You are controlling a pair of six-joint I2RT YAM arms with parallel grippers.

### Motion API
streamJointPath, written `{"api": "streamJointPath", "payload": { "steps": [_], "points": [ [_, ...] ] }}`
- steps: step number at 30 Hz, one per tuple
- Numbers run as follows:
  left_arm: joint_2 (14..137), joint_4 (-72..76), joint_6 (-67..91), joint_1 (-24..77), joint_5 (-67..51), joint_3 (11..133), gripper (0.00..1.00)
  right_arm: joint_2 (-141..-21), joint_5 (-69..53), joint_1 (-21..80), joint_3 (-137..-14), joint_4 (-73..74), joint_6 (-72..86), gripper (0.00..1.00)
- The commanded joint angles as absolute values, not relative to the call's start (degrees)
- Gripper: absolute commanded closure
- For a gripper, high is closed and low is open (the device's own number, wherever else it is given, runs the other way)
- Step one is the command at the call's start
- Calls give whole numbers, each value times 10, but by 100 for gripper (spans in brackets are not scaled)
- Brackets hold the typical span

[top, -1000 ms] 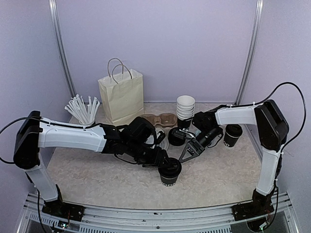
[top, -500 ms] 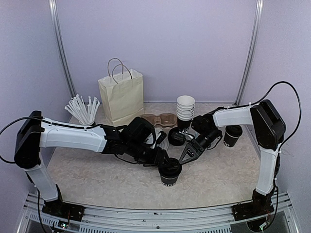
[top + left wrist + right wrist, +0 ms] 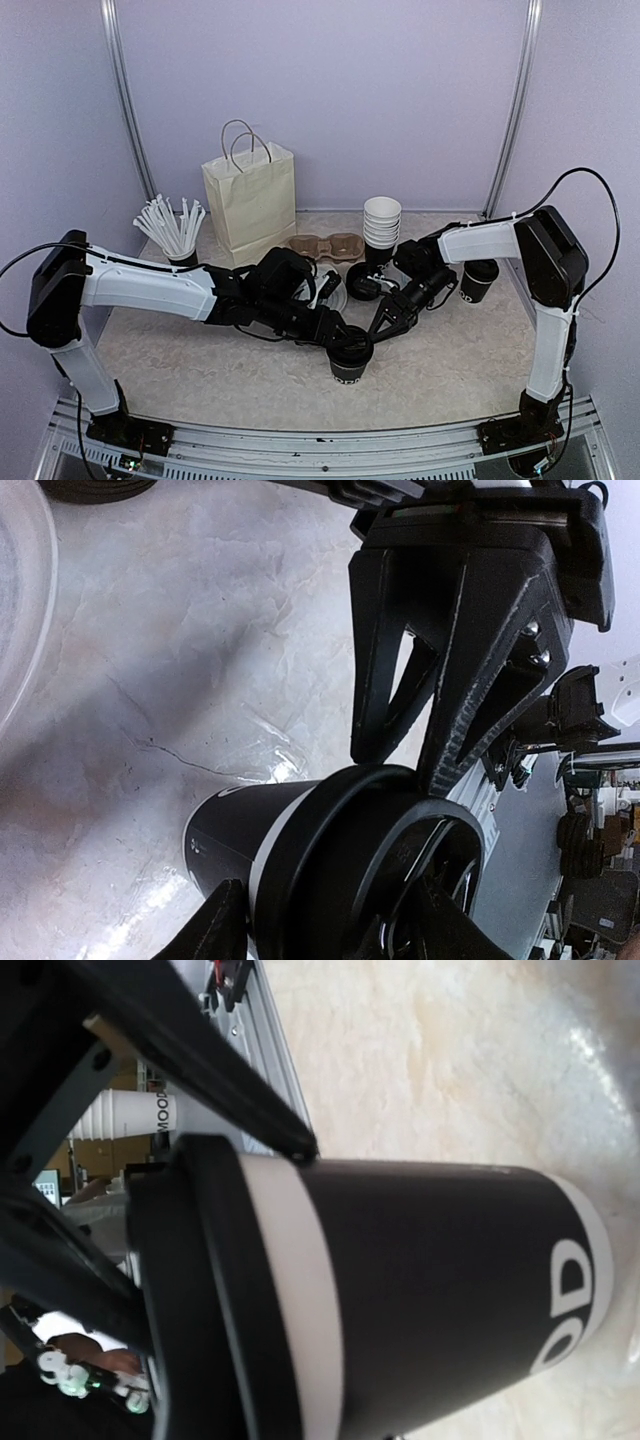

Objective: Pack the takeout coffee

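The marbled table bears takeout coffee, paper bag, cup stack.

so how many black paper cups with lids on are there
2. One black lidded paper cup stands front centre, between the left jaws; a second cup stands far right. More may be hidden behind the arms.

The left wrist view's bottom edge cuts off the takeout coffee and left hand; its lettering is unreadable there

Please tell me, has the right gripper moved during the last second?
Yes. The right gripper has turned a little, staying close to the takeout coffee.
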State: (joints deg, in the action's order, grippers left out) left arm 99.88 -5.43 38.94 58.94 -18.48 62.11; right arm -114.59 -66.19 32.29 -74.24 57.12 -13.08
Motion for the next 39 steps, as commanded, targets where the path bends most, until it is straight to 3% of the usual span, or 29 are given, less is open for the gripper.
{"api": "streamJointPath", "payload": {
  "steps": [1,4,11,16,23,27,31,36,39],
  "points": [
    [1052,-157,373,592,-121,606,46,-1186,-479,362,-744,519,-161,73],
    [1035,-179,358,595,-91,637,41,-1159,-531,360,-784,557,-207,73],
    [995,-185,329,605,-65,712,26,-1091,-547,348,-799,580,-237,61],
    [985,-180,319,609,-59,727,22,-1073,-547,346,-781,581,-243,56],
    [963,-214,349,615,-16,720,21,-1060,-529,345,-787,584,-249,56],
    [898,-186,481,630,16,639,26,-1073,-518,344,-816,577,-250,56],
    [831,-97,573,647,8,552,25,-1101,-544,344,-853,575,-262,53],
    [850,-68,582,654,-18,544,25,-1123,-579,346,-871,593,-285,49],
    [865,-54,577,648,-26,546,32,-1117,-588,350,-853,597,-294,49]
  ]
}}
